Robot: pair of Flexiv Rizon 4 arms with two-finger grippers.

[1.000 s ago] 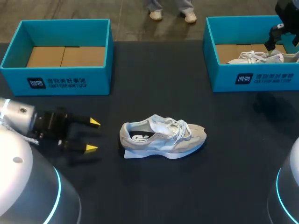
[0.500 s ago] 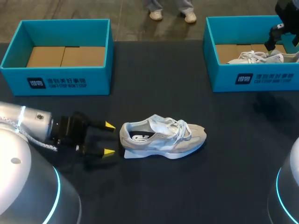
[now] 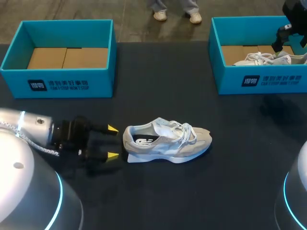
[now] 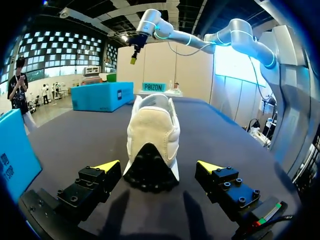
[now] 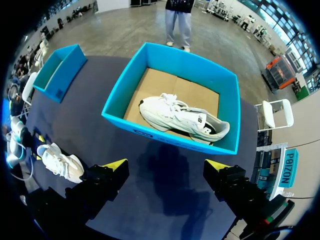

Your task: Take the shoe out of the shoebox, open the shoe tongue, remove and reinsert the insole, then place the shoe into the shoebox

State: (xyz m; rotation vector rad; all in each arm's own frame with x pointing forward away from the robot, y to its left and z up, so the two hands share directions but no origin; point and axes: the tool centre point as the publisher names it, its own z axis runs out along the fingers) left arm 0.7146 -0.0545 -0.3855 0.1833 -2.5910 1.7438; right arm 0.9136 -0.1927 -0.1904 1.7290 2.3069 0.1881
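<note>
A grey and white sneaker (image 3: 165,141) stands upright on the dark table, toe to the right and laces loose. My left gripper (image 3: 113,142) is open just left of its heel, the yellow tips level with the heel's two sides and not touching. In the left wrist view the heel (image 4: 152,130) sits just ahead of the open left gripper (image 4: 157,165). My right gripper (image 5: 166,164) hangs open high above the table in front of the right blue shoebox (image 5: 165,136), which holds a second white shoe (image 5: 182,117).
An empty blue shoebox (image 3: 62,86) with a cardboard floor stands at the back left. The right shoebox (image 3: 259,81) stands at the back right, with my right arm (image 3: 292,19) in front of it. Bare dark table lies in front of and right of the sneaker.
My left gripper moved right, up to the sneaker's heel, and is still moving slowly. It stayed open. The right arm and the shoes have not moved.
</note>
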